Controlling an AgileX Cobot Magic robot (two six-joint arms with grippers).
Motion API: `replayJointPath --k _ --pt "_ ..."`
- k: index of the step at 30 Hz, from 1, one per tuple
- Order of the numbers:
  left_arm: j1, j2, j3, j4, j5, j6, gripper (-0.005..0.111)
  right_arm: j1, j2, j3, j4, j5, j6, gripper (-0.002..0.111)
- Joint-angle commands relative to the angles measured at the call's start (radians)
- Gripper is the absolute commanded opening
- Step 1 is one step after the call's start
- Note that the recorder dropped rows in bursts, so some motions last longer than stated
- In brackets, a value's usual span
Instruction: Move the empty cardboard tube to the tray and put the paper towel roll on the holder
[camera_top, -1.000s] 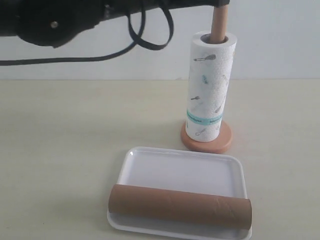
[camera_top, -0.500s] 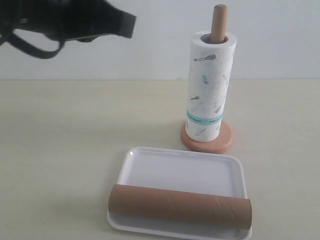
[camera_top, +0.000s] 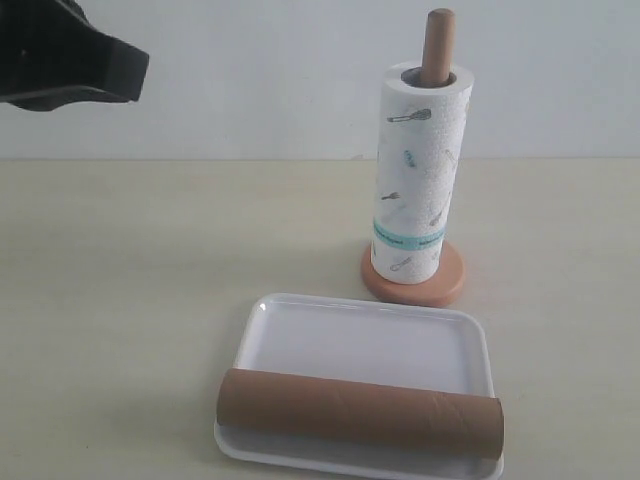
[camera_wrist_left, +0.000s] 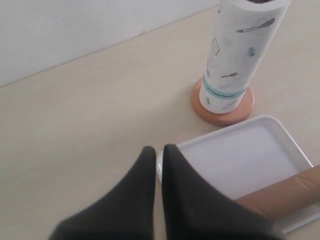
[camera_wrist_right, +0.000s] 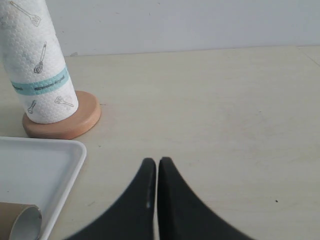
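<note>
We record a pale beige table (camera_top: 130, 300) with a smooth matte top that spans the full width of the exterior view. In the right wrist view we note a few tiny dark specks on its surface. Behind it stands a plain white wall (camera_top: 250, 80), which meets the table's far edge in a straight, level line. Lighting is soft and even, and shadows on the tabletop are faint.

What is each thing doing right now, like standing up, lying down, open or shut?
Long brown cardboard tube: lying on its side across the tray.
Flat white plastic tray: holding the tube.
White printed paper towel roll: upright, threaded on the holder.
Light wooden holder: upright, dowel tip above the roll.
Left gripper: jaws shut, empty.
Right gripper: jaws shut, empty.
</note>
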Motion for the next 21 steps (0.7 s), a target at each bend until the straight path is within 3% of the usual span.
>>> replayJointPath --k 1,4,6,11,15,21 --pt "0.0 -0.018 0.008 0.025 -0.007 0.0 0.004 0.003 -0.004 0.0 -0.003 -0.005 0.0 0.001" --pt "0.037 -0.063 0.034 0.055 -0.031 0.007 0.004 0.003 -0.004 0.0 -0.003 -0.005 0.0 0.001" --pt "0.08 -0.11 0.088 0.051 -0.132 0.007 0.004 0.003 -0.004 0.0 -0.003 -0.005 0.0 0.001" --pt "0.242 -0.275 0.369 0.04 -0.59 0.0 0.004 0.003 -0.004 0.0 -0.003 -0.005 0.0 0.001" --pt "0.4 -0.47 0.66 -0.025 -0.893 -0.133 0.004 0.003 -0.004 0.0 -0.003 -0.005 0.0 0.001" --pt "0.582 -0.824 0.929 -0.044 -0.95 -0.416 0.004 0.003 -0.004 0.0 -0.003 -0.005 0.0 0.001"
